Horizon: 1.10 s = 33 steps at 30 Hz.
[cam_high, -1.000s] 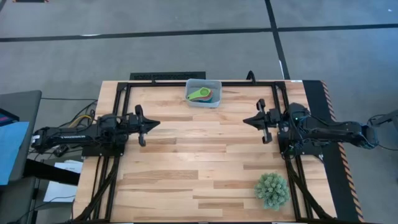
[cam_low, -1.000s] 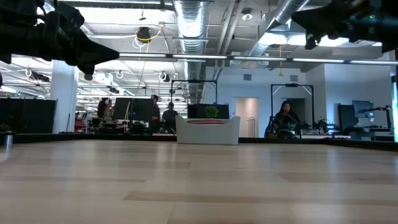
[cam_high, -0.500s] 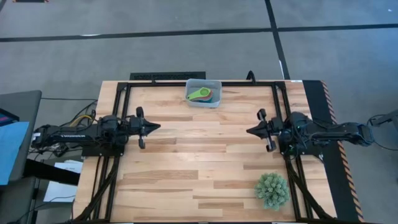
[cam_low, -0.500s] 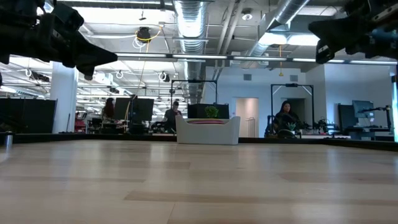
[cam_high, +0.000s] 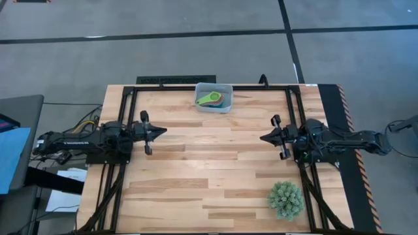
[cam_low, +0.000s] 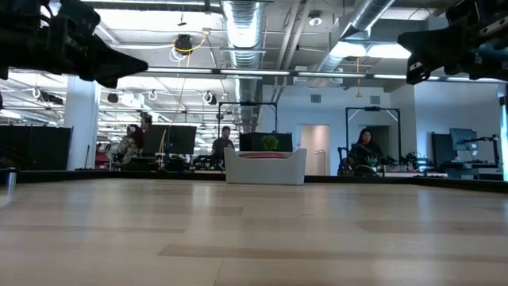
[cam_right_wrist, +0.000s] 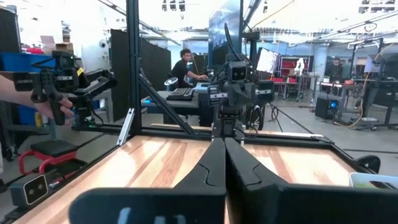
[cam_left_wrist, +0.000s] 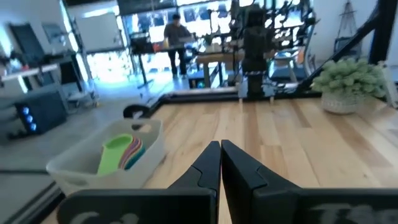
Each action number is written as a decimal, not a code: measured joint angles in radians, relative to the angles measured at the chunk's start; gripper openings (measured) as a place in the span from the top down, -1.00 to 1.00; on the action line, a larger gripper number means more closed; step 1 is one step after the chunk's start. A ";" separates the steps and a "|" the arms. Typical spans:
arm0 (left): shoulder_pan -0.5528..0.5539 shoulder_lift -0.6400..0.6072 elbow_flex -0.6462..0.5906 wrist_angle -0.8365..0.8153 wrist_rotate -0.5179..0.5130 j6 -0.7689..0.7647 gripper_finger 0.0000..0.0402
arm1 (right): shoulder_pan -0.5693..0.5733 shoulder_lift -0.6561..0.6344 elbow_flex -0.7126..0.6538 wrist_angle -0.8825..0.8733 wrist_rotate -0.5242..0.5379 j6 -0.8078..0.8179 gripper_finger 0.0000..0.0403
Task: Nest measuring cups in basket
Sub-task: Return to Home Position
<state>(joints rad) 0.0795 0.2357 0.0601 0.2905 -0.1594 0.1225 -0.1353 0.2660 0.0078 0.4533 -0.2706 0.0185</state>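
Observation:
The basket (cam_high: 213,97), a pale translucent tub, stands at the table's far edge; the left wrist view shows the basket (cam_left_wrist: 106,168) too. Inside it the measuring cups (cam_high: 211,99) lie nested, the green one on top, with pink and others beneath (cam_left_wrist: 121,154). My left gripper (cam_high: 163,131) hovers shut over the table's left side, well clear of the basket. My right gripper (cam_high: 262,138) hovers shut over the right side. Both point toward the table's middle and hold nothing.
A spiky green ball-shaped plant (cam_high: 285,199) sits near the table's near right corner. A black frame (cam_high: 163,87) runs along the far, left and right sides of the table. People sit and stand at desks in the room beyond.
My right gripper has drawn back toward the table's right and near edge and turned its wrist; it was shut a second ago and still is. My left gripper has barely shifted and also kept its fingers closed. The basket and cups have stayed still.

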 joint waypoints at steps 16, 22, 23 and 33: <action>0.000 -0.235 0.000 -0.283 0.059 0.032 1.00 | -0.018 -0.265 -0.002 -0.242 -0.029 -0.027 0.97; 0.000 -0.232 -0.049 -0.265 0.107 -0.017 1.00 | -0.016 -0.264 -0.002 -0.275 -0.039 -0.032 0.97; 0.000 -0.227 -0.049 -0.262 0.111 -0.024 1.00 | -0.015 -0.264 -0.002 -0.278 -0.053 -0.030 0.97; -0.001 -0.209 -0.050 -0.263 0.147 -0.097 1.00 | 0.005 -0.264 -0.002 -0.292 -0.040 -0.019 0.86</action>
<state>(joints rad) 0.0784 0.0270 0.0101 0.0274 -0.0124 0.0253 -0.1307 0.0017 0.0055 0.1610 -0.3111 -0.0002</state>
